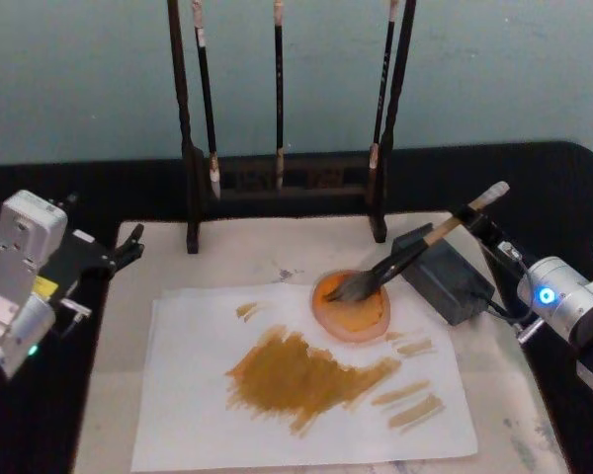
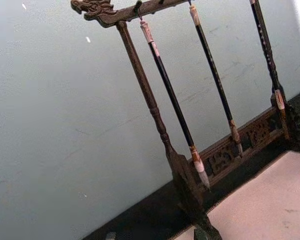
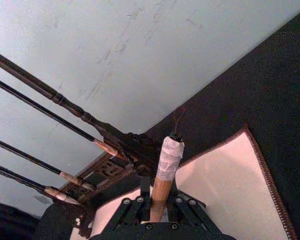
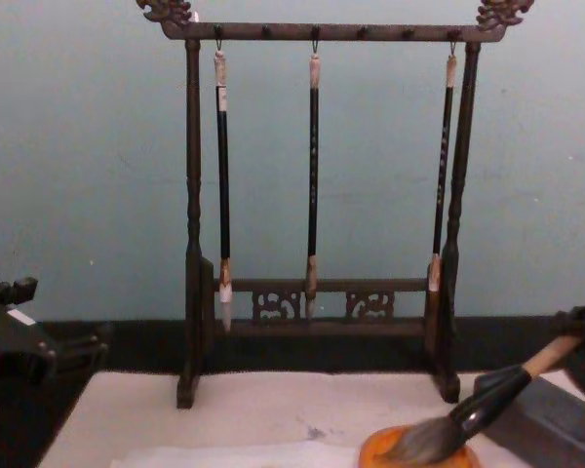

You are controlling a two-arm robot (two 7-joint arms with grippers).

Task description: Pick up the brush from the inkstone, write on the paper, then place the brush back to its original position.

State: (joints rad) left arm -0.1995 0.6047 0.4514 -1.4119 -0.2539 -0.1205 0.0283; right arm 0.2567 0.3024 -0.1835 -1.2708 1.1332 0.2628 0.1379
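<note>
Right wrist view | right tool (image 3: 159, 200) clamps brush (image 3: 167, 155) handle, bristles hidden behind it | left tool (image 1: 130, 247): grip unclear

Rack (image 1: 287, 183) behind; brush (image 1: 405, 259) tip in dish (image 1: 352, 306) at paper (image 1: 198, 395) far edge; block (image 1: 445, 276) right.

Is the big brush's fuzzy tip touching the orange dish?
Touching. Chest view: the brush rests its bristles on the orange dish, no gap. The right gripper holds its handle.
</note>
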